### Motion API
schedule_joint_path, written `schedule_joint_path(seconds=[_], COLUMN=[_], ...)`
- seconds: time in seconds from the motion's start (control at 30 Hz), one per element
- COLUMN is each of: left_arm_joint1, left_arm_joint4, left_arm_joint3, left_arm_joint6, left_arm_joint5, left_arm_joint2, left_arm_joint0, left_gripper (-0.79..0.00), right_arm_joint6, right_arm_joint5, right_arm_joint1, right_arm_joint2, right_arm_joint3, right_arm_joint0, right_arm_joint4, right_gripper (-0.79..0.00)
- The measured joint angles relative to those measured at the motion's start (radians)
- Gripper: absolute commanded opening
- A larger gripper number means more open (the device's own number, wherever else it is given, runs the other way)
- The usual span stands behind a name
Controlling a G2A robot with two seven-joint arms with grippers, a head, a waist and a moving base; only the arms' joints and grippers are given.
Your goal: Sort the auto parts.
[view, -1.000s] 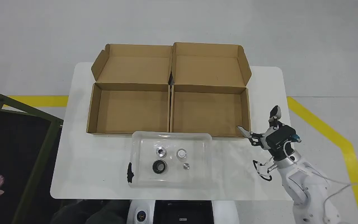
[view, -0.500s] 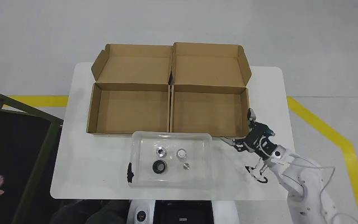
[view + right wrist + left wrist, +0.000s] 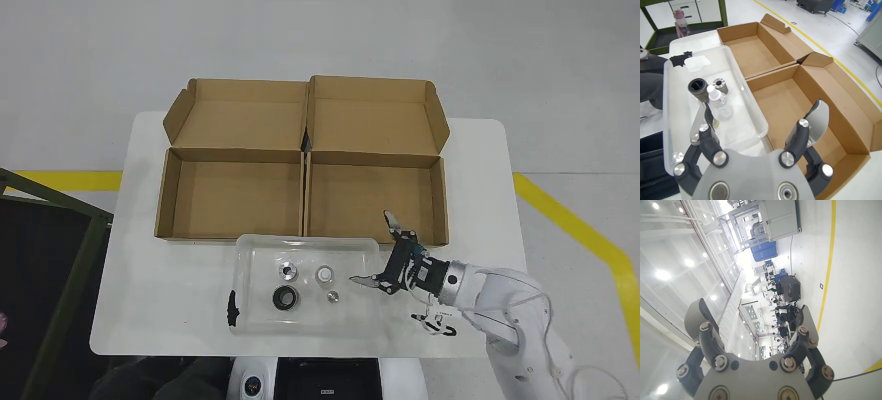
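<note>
Our right gripper (image 3: 368, 247) has swung in from the table (image 3: 480, 160) edge to the clear tray's (image 3: 245, 300) right end, jaws wide, empty | auto parts (image 3: 285, 297) lie in that tray, unsorted | we judge the first pick near.

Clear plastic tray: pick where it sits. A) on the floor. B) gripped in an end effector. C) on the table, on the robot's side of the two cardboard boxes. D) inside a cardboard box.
C: the clear plastic tray rests on the white table, just nearer the robot than the open cardboard boxes.
</note>
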Motion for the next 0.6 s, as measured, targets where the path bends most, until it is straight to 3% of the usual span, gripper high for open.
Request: schedule_joint_path(seconds=[0.3, 0.6], left_arm_joint1=[0.0, 0.0], left_arm_joint4=[0.0, 0.0], left_arm_joint3=[0.0, 0.0], left_arm_joint6=[0.0, 0.0], left_arm_joint5=[0.0, 0.0], left_arm_joint2=[0.0, 0.0], left_arm_joint0=[0.0, 0.0], left_gripper=[0.0, 0.0], right_arm_joint6=[0.092, 0.11], right_arm_joint5=[-0.024, -0.023], right_arm_joint1=[0.003, 0.0], right_arm_joint2=[-0.127, -0.242], right_arm_joint3=[-0.002, 0.027], right_arm_joint0=[0.048, 0.121], right_arm_joint4=[-0.007, -0.031], right_gripper=[0.0, 0.0])
